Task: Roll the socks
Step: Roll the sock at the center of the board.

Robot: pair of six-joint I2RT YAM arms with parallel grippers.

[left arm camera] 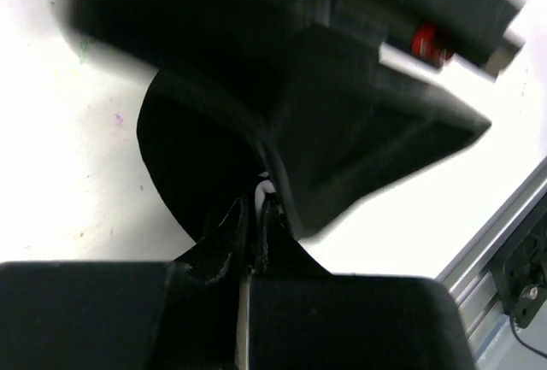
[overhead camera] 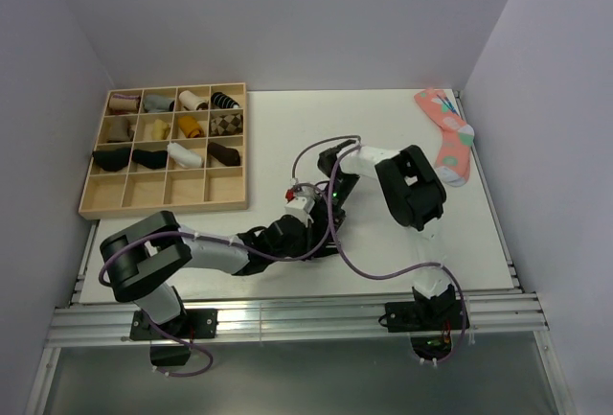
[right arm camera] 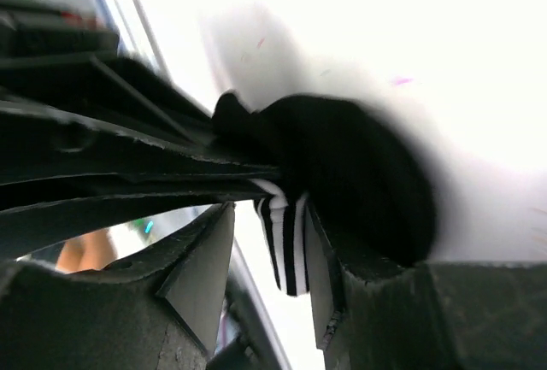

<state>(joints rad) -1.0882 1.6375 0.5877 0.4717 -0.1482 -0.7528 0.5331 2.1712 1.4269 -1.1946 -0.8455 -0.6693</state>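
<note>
The socks (right arm camera: 359,173) are a black bundle on the white table, with a white-striped cuff (right arm camera: 289,246) hanging from it. My left gripper (left arm camera: 255,212) is shut on the socks (left arm camera: 188,165), and a sliver of white cuff shows between its fingers. My right gripper (right arm camera: 270,208) stands open around the striped cuff, which rests against its right finger (right arm camera: 325,250). In the top view both grippers meet at mid table, the left gripper (overhead camera: 305,235) just below the right gripper (overhead camera: 322,216), and they hide the socks.
A wooden compartment tray (overhead camera: 91,206) with several rolled socks stands at the back left. A pink patterned sock (overhead camera: 450,142) lies at the back right. The metal rail (overhead camera: 287,314) runs along the near table edge, close to the grippers.
</note>
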